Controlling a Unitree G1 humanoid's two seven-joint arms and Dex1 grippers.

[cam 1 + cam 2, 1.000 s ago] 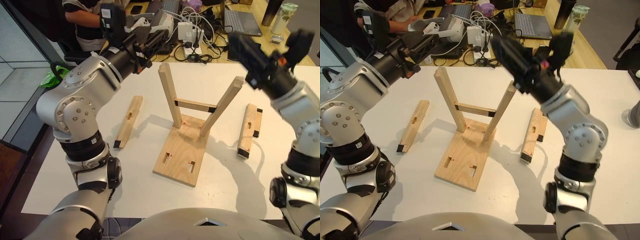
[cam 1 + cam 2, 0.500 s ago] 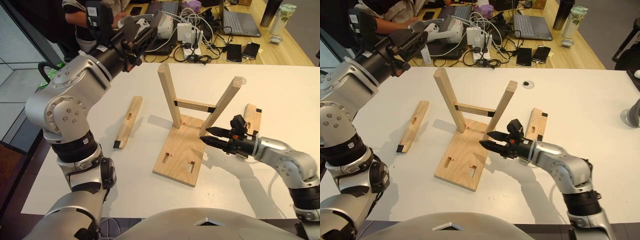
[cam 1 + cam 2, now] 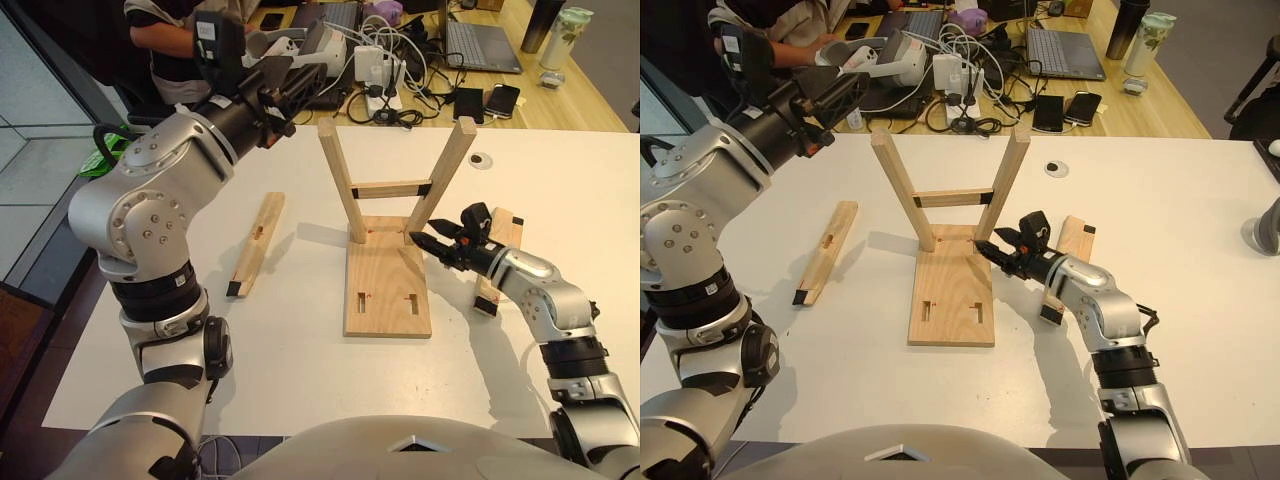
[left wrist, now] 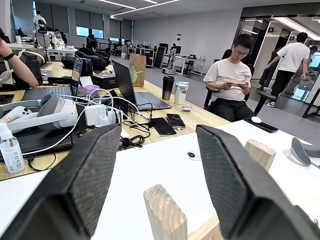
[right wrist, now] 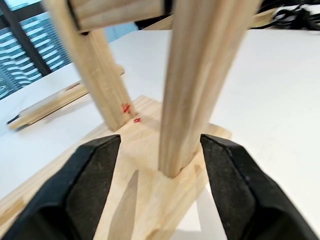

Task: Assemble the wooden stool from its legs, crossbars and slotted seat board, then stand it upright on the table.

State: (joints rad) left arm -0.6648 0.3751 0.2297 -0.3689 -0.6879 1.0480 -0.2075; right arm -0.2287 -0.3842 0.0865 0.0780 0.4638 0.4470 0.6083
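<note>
Cluttered desks with laptops and cables run along the far side, and closer to me is the white table with the stool parts on it. Its seat board lies flat near the middle. Two legs stand at its far end, the left one and the right one, leaning apart and joined by a crossbar. The two slots at the board's near end are unfilled. One loose leg lies flat well to the left, another just right of the board.

My right gripper sits low at the foot of the right standing leg. It is released, and its fingers straddle the leg (contact I can't judge). My left gripper hangs high over the far left, spread wide and holding nothing.
</note>
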